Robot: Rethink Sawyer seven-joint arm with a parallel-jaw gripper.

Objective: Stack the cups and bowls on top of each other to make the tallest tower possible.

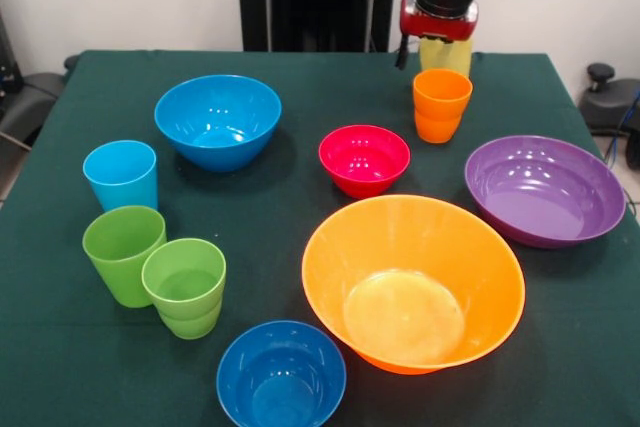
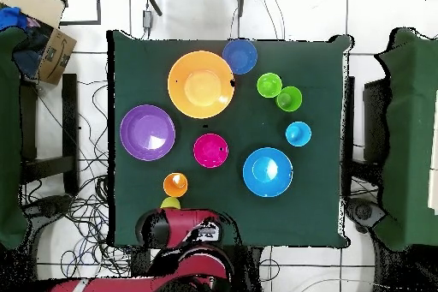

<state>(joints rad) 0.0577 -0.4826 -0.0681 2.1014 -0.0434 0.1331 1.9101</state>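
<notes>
From the front, my open jaws are at the glossy yellow plastic cup just behind the upright orange plastic cup on the green bench; I judge the first stacking is beginning. From overhead, the yellow cup is just beside the orange one, so next I must grip it and lift.

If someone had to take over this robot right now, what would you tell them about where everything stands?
Gripper: behind the orange cup, with the yellow cup right under it; it is open, not yet gripping the cup.
Cups: light blue cup, plain green cup and stepped green cup stand close together on one side.
Bowls: red bowl mid-table, purple bowl, big orange bowl, larger blue bowl, smaller blue bowl, all separate.
Done: nothing stacked yet.
Left: the whole tower, probably starting at the orange cup.
</notes>
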